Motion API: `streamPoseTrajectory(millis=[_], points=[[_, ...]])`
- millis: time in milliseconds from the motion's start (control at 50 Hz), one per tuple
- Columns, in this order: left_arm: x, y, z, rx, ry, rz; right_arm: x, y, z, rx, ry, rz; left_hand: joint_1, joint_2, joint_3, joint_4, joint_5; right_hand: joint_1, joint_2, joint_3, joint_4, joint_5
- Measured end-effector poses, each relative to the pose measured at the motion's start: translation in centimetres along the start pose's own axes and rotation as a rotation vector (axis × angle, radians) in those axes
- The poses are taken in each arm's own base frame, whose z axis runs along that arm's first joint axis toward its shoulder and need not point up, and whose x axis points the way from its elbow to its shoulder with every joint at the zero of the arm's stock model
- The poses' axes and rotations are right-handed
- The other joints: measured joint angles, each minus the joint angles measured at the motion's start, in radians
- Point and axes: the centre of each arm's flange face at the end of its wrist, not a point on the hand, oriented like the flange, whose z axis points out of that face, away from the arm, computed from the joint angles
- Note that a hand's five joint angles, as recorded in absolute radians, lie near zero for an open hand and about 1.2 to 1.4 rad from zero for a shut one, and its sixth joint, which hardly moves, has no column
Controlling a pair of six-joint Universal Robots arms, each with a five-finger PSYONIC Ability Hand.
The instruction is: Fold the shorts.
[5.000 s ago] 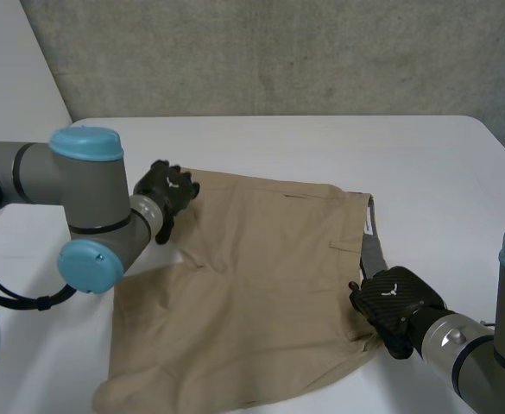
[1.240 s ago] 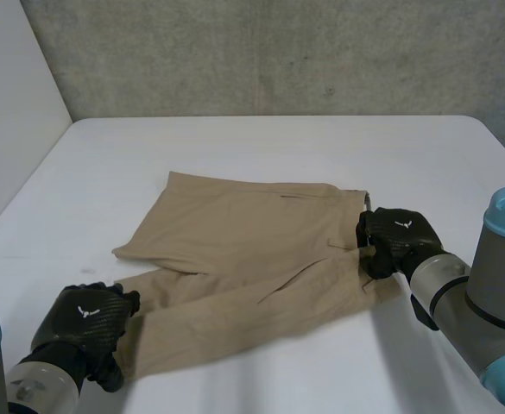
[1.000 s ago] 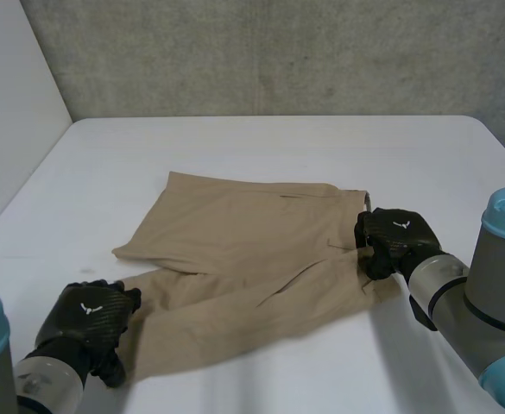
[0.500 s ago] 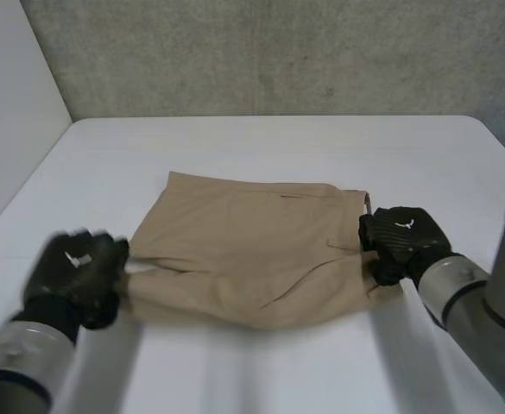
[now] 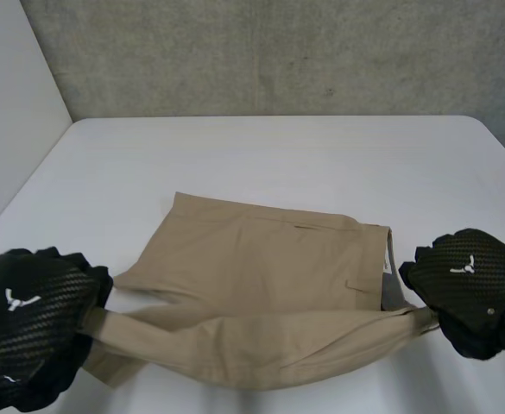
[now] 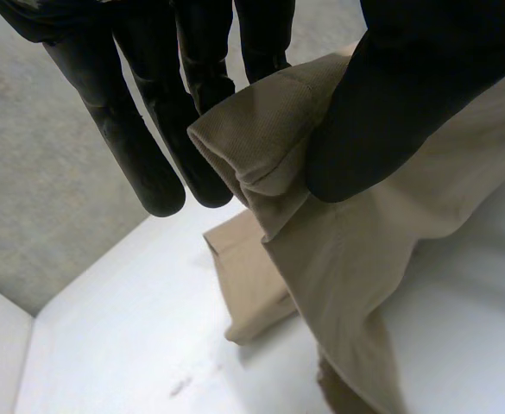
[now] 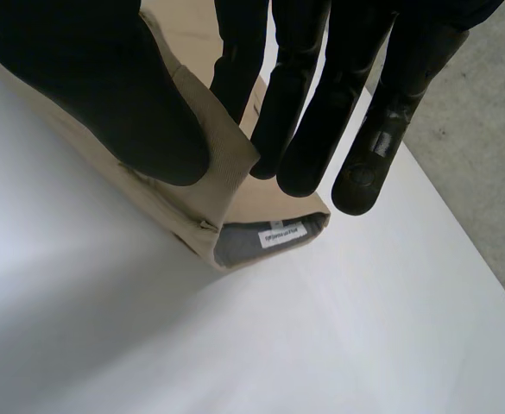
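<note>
Tan shorts (image 5: 261, 259) lie on the white table (image 5: 278, 151), their far half flat. Their near edge is raised off the table and stretched between my two hands. My left hand (image 5: 28, 328) pinches a leg-hem corner (image 6: 261, 129) between thumb (image 6: 407, 95) and straight fingers (image 6: 140, 129). My right hand (image 5: 470, 280) pinches the waistband end between thumb (image 7: 88, 78) and fingers (image 7: 308, 95). The shorts (image 7: 226, 185) hang below it, with a white label (image 7: 282, 235) on the grey inner waistband. Below the left hand the other leg (image 6: 248, 285) rests on the table.
A grey concrete wall (image 5: 278, 52) rises behind the table's far edge. The table's left edge runs diagonally past a pale side wall (image 5: 10, 112). Bare table surface (image 7: 321, 345) lies beyond the waistband and behind the shorts.
Both hands have risen toward the camera with the near edge of the shorts, which is now stretched between them. The left hand has shut on the leg hem.
</note>
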Motion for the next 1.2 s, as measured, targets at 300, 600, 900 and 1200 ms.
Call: streamPoseTrajectory(millis=[300,600,900,1200], points=[[0.9,2.4,11.6,-0.061,0.012,0.007,3.2,0.8,10.0,0.071,0.051,0.089,0.0,0.0,0.0,0.0,0.0,0.0,0.0,0.0,0.0,0.0],[0.6,5.4,29.4,-0.075,-0.036,0.157,3.9,1.8,21.4,0.031,0.215,0.077,0.0,0.0,0.0,0.0,0.0,0.0,0.0,0.0,0.0,0.001],[0.2,6.8,35.9,0.045,-0.107,0.214,2.9,2.1,26.9,0.114,0.302,0.05,0.0,0.002,0.002,0.001,0.0,0.0,0.0,0.0,0.0,0.001],[1.8,5.9,36.2,0.177,-0.152,0.319,4.6,-0.5,26.9,0.256,0.416,0.058,-0.958,-0.991,-0.973,-0.989,-0.91,-0.741,-0.889,-0.88,-0.889,-0.848]])
